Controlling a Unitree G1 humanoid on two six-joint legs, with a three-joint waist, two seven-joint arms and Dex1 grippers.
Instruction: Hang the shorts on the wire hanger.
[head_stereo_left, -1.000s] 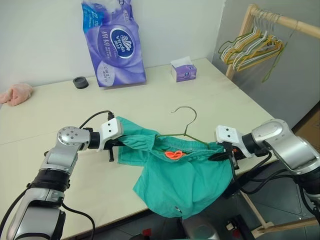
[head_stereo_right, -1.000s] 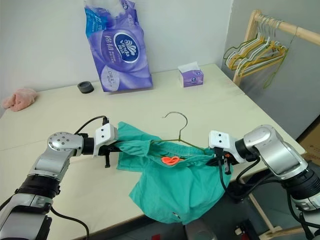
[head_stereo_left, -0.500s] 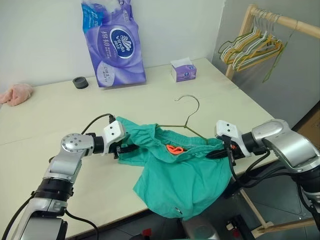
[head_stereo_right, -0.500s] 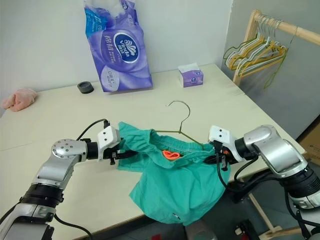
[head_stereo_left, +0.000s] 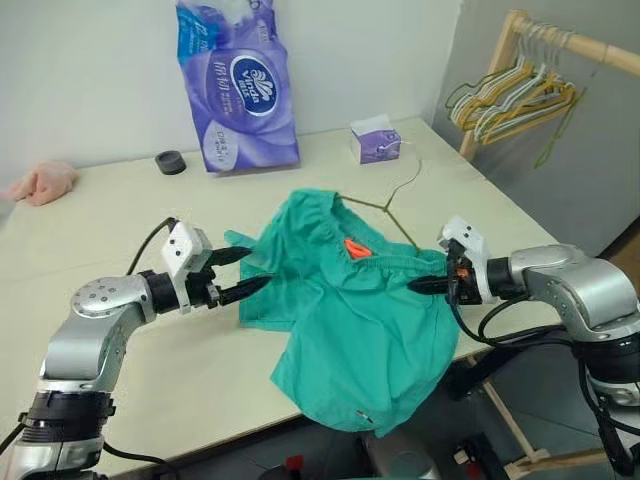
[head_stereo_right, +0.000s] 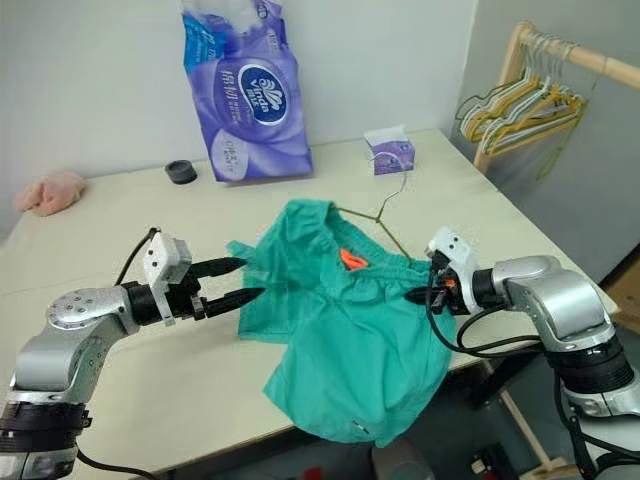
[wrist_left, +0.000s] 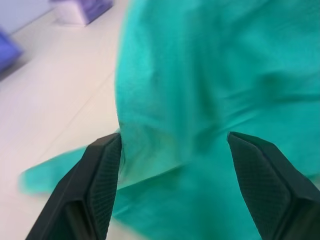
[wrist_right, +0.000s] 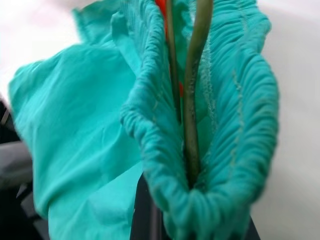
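Head views: our left gripper (head_stereo_left: 245, 271) gapes wide, empty, tips beside the shorts (head_stereo_left: 350, 310) draped off the table (head_stereo_left: 120, 230) edge. Right gripper (head_stereo_right: 418, 294) pinches waistband w/ wire hanger (head_stereo_left: 385, 205). R wrist view: hanger wire inside gathered waistband.

You have one pair of teal shorts (head_stereo_left: 360, 300) and one dark wire hanger (head_stereo_left: 385, 207) threaded through them. On the desk (head_stereo_left: 110, 215) you can count one purple pack of tissue rolls (head_stereo_left: 238, 85), one small tissue box (head_stereo_left: 376, 141), one black round object (head_stereo_left: 171, 162) and one pink cloth lump (head_stereo_left: 42, 184). One bunch of yellow and pale-green hangers (head_stereo_left: 512, 100) hangs on one wooden rail (head_stereo_left: 560, 40).
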